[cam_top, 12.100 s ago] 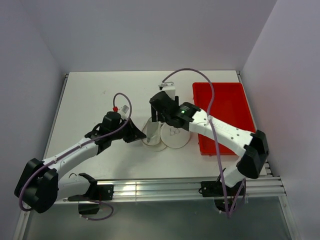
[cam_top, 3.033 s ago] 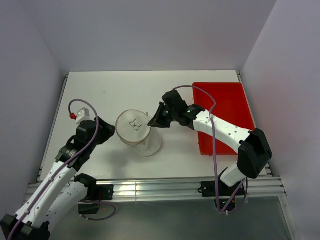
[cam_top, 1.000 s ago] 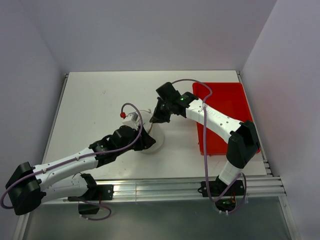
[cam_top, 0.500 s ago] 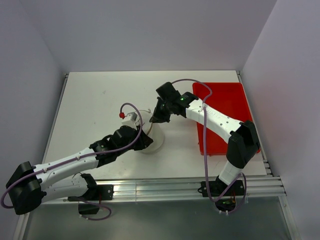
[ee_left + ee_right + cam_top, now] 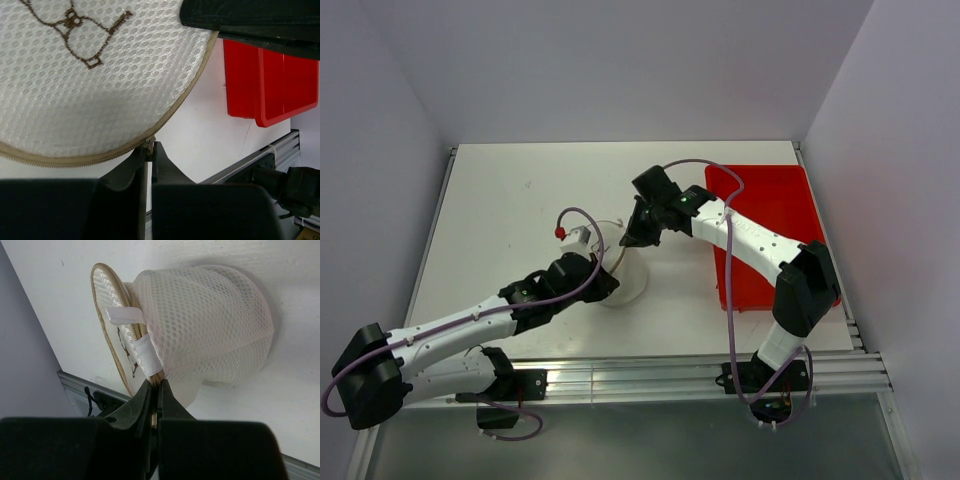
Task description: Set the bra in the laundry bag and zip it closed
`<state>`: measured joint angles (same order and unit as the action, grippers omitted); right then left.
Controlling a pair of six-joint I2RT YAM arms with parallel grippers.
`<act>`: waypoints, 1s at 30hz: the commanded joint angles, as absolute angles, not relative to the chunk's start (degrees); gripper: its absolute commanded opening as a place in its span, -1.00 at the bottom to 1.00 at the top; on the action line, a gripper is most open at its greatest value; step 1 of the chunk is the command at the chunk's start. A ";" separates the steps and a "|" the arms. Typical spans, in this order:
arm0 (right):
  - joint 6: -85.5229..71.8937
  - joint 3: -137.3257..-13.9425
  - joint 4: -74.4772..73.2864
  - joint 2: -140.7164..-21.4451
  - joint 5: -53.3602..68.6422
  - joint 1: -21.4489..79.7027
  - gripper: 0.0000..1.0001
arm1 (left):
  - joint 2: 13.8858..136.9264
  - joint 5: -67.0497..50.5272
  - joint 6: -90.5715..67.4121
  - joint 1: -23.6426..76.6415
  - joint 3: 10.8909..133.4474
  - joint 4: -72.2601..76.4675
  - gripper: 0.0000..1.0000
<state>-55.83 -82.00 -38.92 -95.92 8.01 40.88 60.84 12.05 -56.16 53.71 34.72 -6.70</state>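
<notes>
Zipping stage | cream dome-shaped mesh laundry bag [image 5: 210,325] sat mid-table | left gripper [image 5: 150,150] pinched shut on its zipper pull [image 5: 149,144] | right gripper [image 5: 156,390] clamped its far-right rim | small white bra unseen, likely inside; zip judged unfinished

Bright, even light, soft shadows, close foreground dark, seemingly blurred

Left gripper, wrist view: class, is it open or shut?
Shut. The left gripper has its jaws nearly meeting, pinching the small zipper pull at the rim of the laundry bag.
</notes>
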 commanded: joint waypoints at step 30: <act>-38.49 -121.21 -52.02 -112.42 7.75 35.07 0.20 | 52.46 8.18 -52.03 43.77 37.61 -13.99 -1.00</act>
